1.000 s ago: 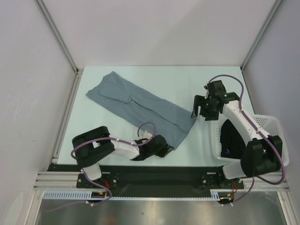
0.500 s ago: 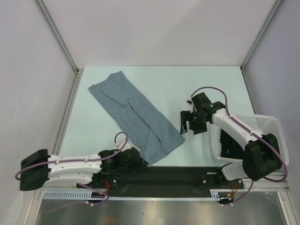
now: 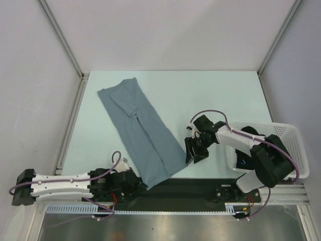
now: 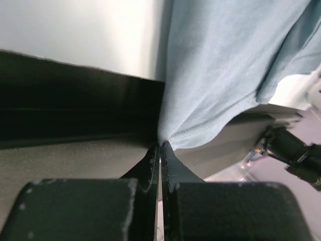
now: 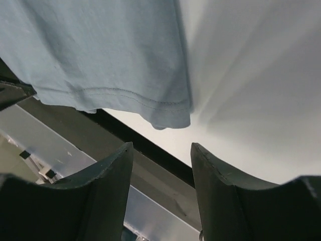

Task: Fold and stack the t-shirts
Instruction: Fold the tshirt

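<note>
grey-blue t-shirt (image 3: 143,130): spread flat and long on the table (image 3: 225,95). Its collar end is far from both sets of jaws and its hem is right at them, hanging slightly over the near edge.
how it will handle: light, limp cloth, I'd say. It should slide easily on the smooth top, sag wherever it isn't held, and bunch if only one corner is dragged.
left gripper (image 4: 160,146): pressed fully together with the hem corner pinched at the very tips. The rest of the shirt fans away ahead of the jaws.
right gripper (image 5: 160,165): parted with nothing between the fingers. The other hem corner (image 5: 170,118) lies just ahead of the gap, not yet inside it.
where to take hold: that free corner on the stitched hem looks the place. With both corners gripped, the cloth can be lifted taut and folded evenly.
black t-shirt (image 3: 241,156): a dark heap in the basket (image 3: 288,133), behind the right jaws and well apart from them.
since a second ago: the shirt lay slanted across the table and has swung lengthwise. The left arm has drawn back and stretched out leftward. The right gripper has come from beside the basket down to the hem, its fingers narrowing.
</note>
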You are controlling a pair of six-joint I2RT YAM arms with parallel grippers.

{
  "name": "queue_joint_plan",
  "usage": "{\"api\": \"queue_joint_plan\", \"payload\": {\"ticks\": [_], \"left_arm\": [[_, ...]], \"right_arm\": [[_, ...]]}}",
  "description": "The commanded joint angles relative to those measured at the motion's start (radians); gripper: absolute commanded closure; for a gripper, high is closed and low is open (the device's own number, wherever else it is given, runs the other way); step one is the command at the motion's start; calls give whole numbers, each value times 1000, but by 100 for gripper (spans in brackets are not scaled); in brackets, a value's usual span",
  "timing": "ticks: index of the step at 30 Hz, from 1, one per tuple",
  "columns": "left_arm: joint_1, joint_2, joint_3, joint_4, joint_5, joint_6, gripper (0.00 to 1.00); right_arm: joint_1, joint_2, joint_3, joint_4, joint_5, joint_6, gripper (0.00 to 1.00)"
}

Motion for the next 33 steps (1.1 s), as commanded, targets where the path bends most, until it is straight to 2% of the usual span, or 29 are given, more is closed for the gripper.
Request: {"api": "queue_joint_plan", "payload": {"ticks": [1,7,13,17,18,19,23,27,28,29,33], "left_arm": [[-10,-35,-43,-51,53,-35,100],[-10,-78,-20,-116,25,-30,100],[-10,-60,-26,-87,45,-21,100],[-10,-36,-26,-61,51,-12,100],[-10,-33,-26,-58,53,-12,100],[-10,-31,-25,-57,56,-12,100],[-10,-22,-23,-54,68,-26,100],[-11,13,-5,-66,71,-35,99],[-11,20,3,-63,67,-29,100],[-11,29,18,-58,59,-17,100],[-11,92,14,49,76,3,100]], "right_arm": [[24,19,-8,84,-50,16,45],[27,87,26,54,39,-16,38],[25,154,35,87,53,-27,39],[27,185,35,105,22,-21,43],[29,184,32,104,14,-19,47],[32,176,29,96,13,-16,57],[41,127,-38,116,-6,30,68],[71,90,-97,143,-4,141,84],[85,79,-104,142,6,163,97],[113,60,-115,140,20,180,100],[179,10,-175,153,28,274,100]]}}
